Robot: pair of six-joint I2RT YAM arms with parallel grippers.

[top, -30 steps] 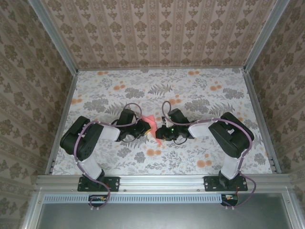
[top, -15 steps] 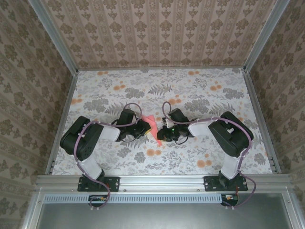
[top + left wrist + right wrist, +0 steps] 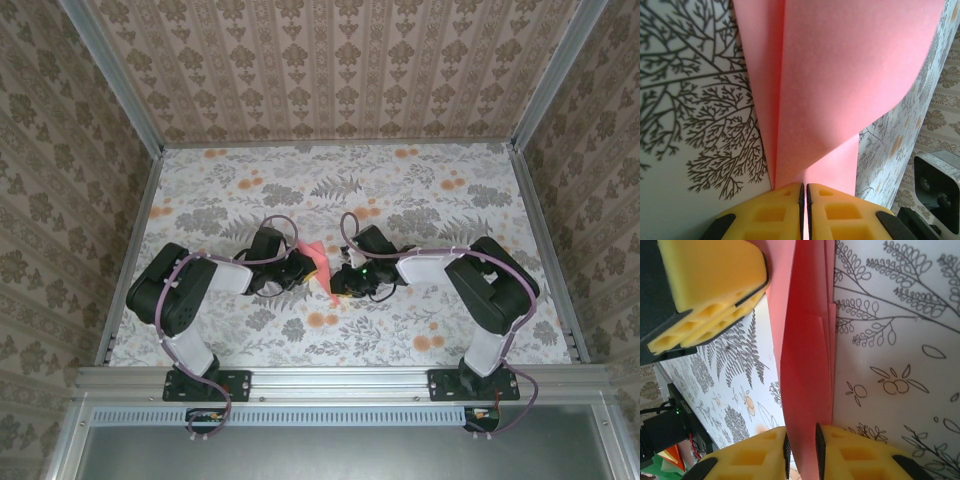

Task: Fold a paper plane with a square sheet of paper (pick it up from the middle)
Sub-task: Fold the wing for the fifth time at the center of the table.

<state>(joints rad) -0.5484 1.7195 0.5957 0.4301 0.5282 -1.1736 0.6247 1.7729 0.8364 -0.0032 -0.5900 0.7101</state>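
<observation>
- Paper sheet (image 3: 316,256), salmon-pink and already folded into a few layers, is around the middle of the bench (image 3: 250,200), a bit toward the near edge, held between the two arms.
- Left pincer (image 3: 803,192) is clamped tight on one end. Its yellow pads are pressed together and the paper curls away from them.
- Right pincer (image 3: 800,442) is pinching the stacked layers at the other end, pads nearly together with paper in the slot.
- Over the last second, honestly not much has changed at the paper, it's stayed put. The right arm's elbow has swung out toward the bench's right edge and its forearm now lies flatter.
- My read: that's a small re-pose to tension or press a crease, not a new fold. Still mid-task, no clear dart shape yet.
</observation>
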